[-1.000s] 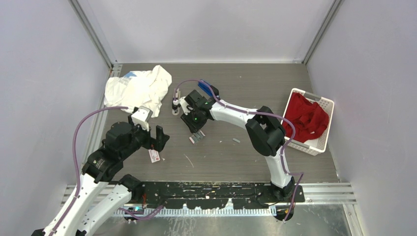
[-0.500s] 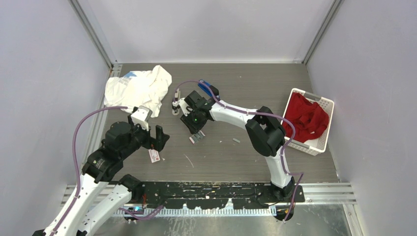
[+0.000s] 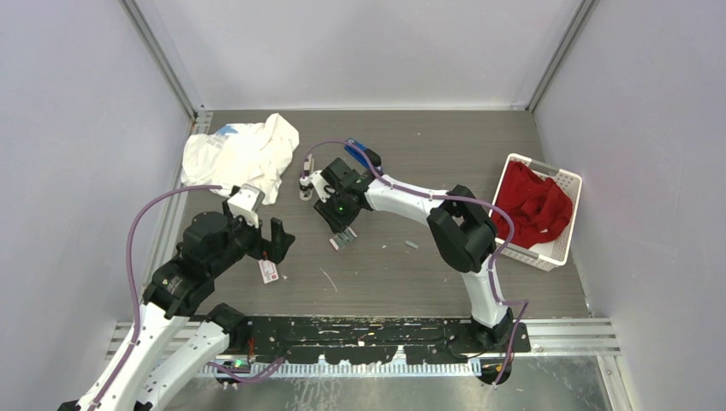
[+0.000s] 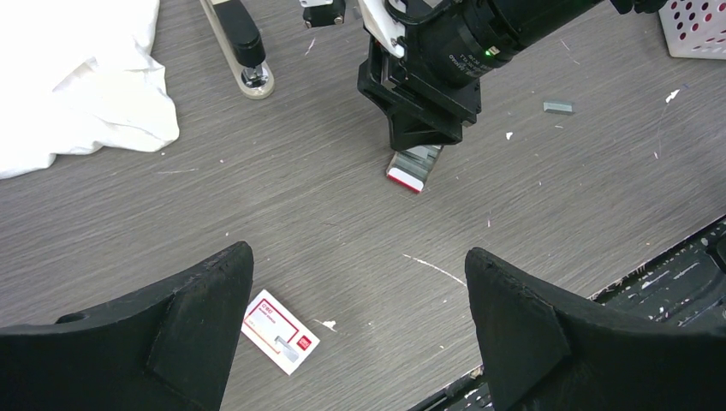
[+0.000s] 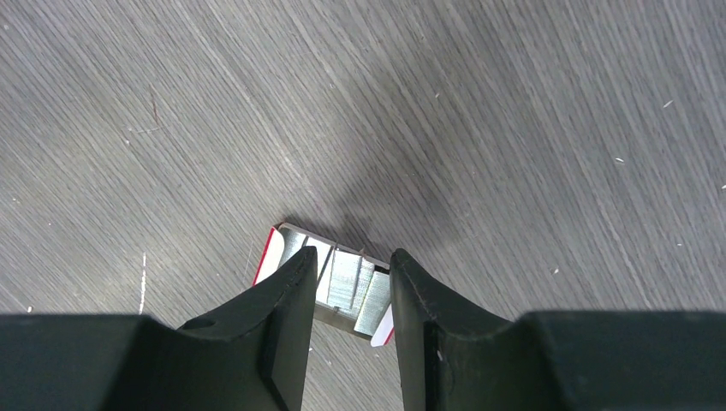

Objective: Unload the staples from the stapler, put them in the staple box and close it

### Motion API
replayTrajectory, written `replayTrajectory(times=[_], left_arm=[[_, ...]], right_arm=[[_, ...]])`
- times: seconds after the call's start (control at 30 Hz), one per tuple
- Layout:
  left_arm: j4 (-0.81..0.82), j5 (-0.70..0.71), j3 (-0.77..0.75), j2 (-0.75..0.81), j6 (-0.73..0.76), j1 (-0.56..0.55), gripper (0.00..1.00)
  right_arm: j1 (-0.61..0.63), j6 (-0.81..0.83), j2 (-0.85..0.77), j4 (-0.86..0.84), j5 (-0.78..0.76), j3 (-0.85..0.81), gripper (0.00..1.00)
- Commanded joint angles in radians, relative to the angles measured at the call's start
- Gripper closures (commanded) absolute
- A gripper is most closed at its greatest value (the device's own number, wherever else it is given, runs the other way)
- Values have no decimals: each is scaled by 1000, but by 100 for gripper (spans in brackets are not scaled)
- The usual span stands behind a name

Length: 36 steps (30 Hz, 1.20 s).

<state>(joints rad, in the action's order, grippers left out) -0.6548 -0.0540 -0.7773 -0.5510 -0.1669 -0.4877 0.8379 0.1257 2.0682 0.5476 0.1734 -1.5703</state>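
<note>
Left gripper wide open, empty, right gripper narrowly parted over staples (in open box), grip not determinable

stapler cut off, basket cropped

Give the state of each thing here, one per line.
left gripper, open, empty.
right gripper, narrow gap above staple tray, grip unclear.
staple tray, open, staples inside.
stapler, looks swung open.
loose staple strip, lying flat.
small box, lying flat.
basket, holds red cloth.
</note>
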Motion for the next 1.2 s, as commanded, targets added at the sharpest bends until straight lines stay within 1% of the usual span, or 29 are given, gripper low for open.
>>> replayTrajectory(times=[0.0,0.33,0.83,1.17], left_arm=[[54,-22,-2,6,12,12,7],[54,-27,-2,6,13,15,7],[55,-30,-1,8,14,15,7],[55,-32,-2,8,14,15,7]], right_arm=[[6,12,-43,-22,-18,-34,57],[10,15,-14,-7,-31,-54,57],[20,19,18,-3,-59,-53,63],[21,21,21,4,-48,-53,67]])
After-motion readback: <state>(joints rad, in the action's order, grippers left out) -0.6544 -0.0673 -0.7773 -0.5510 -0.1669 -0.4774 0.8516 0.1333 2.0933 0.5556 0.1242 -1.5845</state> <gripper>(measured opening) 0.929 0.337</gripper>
